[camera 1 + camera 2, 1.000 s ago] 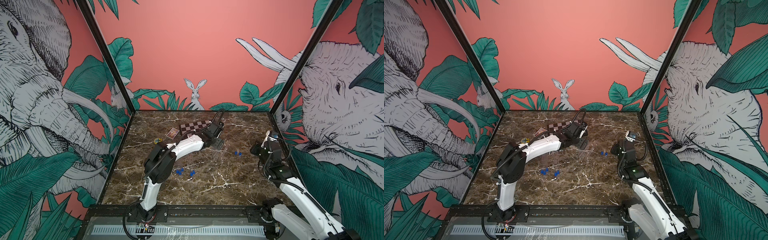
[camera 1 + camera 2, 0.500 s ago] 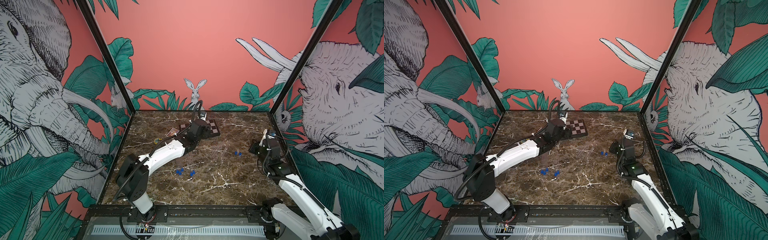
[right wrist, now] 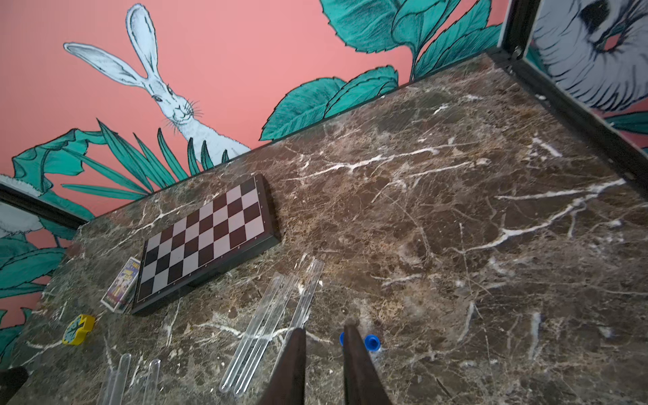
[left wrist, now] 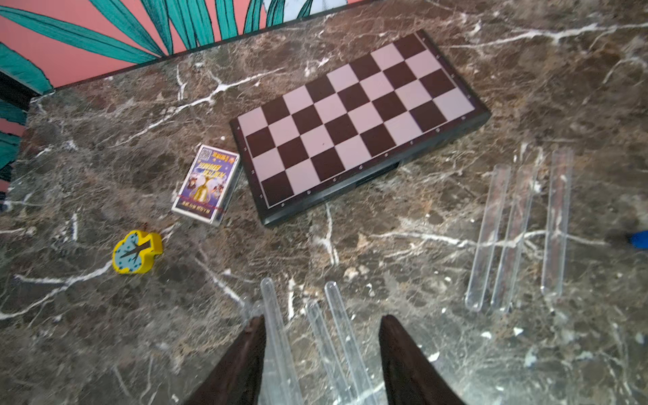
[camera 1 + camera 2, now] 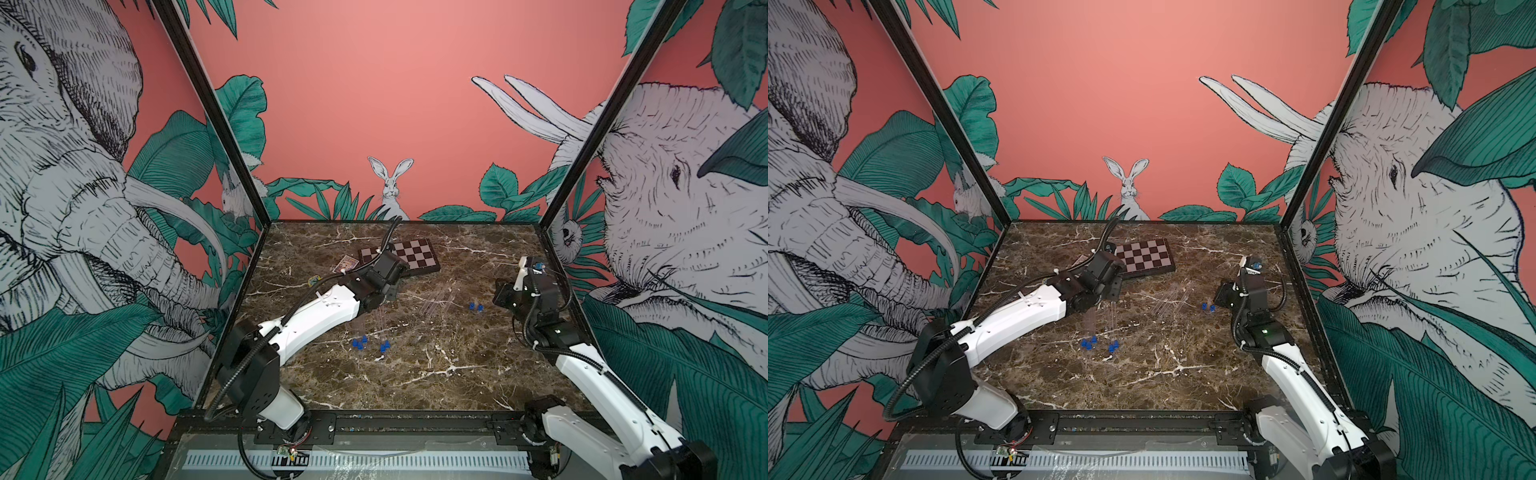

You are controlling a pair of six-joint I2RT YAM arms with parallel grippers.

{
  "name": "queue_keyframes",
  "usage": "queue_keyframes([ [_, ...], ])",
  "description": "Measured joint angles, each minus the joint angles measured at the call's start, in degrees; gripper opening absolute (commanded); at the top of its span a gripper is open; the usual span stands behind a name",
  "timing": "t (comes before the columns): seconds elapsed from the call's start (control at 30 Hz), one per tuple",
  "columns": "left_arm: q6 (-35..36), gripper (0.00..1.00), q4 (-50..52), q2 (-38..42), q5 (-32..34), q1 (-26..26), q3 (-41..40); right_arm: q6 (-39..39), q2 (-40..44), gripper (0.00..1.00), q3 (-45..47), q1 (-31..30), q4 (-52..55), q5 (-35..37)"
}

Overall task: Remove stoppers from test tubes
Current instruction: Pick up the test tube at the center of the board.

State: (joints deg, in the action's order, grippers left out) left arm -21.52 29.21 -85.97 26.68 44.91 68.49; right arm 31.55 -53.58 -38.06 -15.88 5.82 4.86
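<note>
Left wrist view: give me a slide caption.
Left fingers open astride three clear test tubes; three more lie near the chessboard.

the desk [image 4: 526, 52] is dark brown marble veined in white. the chessboard [image 4: 354, 115] has dark brown and pale pinkish squares in a dark frame. the stoppers [image 3: 372, 342] are bright blue, the test tubes [image 4: 519, 231] clear. a toy piece [image 4: 137, 252] is yellow with a teal face; a card box [image 4: 207, 184] purple and gold. the fingers [image 4: 242, 364] are dark brown.
</note>
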Motion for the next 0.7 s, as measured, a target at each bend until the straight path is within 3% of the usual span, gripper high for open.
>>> queue_keyframes([
  [0.27,-2.6,0.56,5.8,4.0,0.2,-2.8,-3.0,-0.3,-6.8,0.22,-1.3,-3.2,1.0,-3.9],
  [0.53,-4.9,0.55,7.7,5.3,-1.7,-7.6,-6.3,-4.2,-20.1,0.23,-13.1,-17.9,6.0,-4.5],
  [0.7,-4.6,0.54,5.2,14.6,-1.8,-7.6,-10.0,-6.5,-29.9,0.24,-21.0,-28.8,9.2,-1.8],
])
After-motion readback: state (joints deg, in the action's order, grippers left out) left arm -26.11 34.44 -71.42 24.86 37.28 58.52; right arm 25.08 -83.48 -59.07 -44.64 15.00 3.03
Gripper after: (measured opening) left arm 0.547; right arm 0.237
